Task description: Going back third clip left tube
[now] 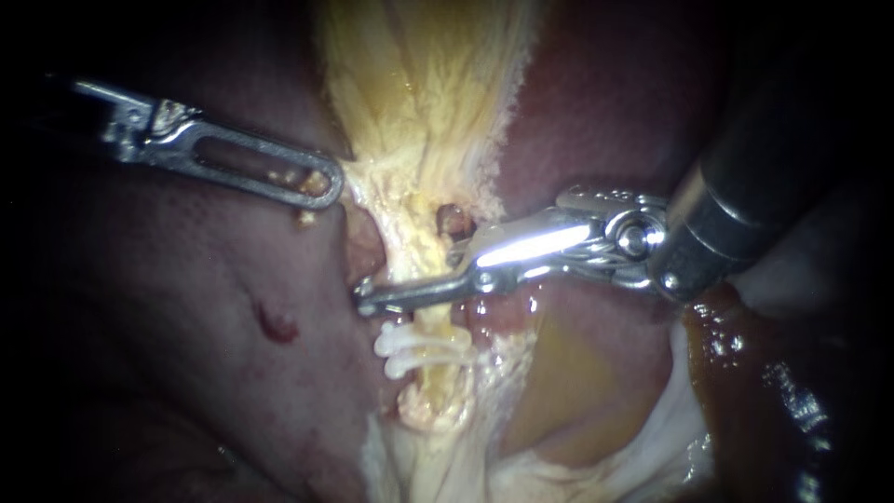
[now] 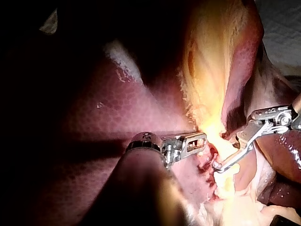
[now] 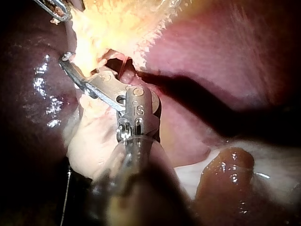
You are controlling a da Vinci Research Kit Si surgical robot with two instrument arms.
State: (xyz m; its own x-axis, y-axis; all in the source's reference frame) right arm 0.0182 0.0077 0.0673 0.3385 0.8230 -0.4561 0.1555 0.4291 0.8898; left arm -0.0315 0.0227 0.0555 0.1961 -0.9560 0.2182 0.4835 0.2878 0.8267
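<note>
Dark red liver (image 1: 186, 373) fills the background, and a band of pale yellow tissue (image 1: 419, 93) is seen running down the middle of it.

The left instrument (image 1: 317, 184) is seen entering from the left. Its slotted pincer is viewed flat-on, with no gap to be made out, and the tip is laid against the edge of the pale tissue. Whether any tissue is gripped there cannot be told.

The right instrument (image 1: 368, 300) is seen entering from the right. Its long, thin pincer is stretched across the tube (image 1: 433, 387), which is found at the lower end of the pale band. One arm of the pincer is laid over the front of the tube, with its hooked tip carried just past the tube's far side, over the liver. The other arm is hidden by tissue, so it cannot be told how far the pincer stands open or whether the tube is clasped.

White clips (image 1: 419, 346), at least two, are seen set across the tube, one just beneath the other. They are placed directly below the pincer arm and very near it. A small dark opening (image 1: 453, 219) is seen in the pale tissue just above the pincer.
</note>
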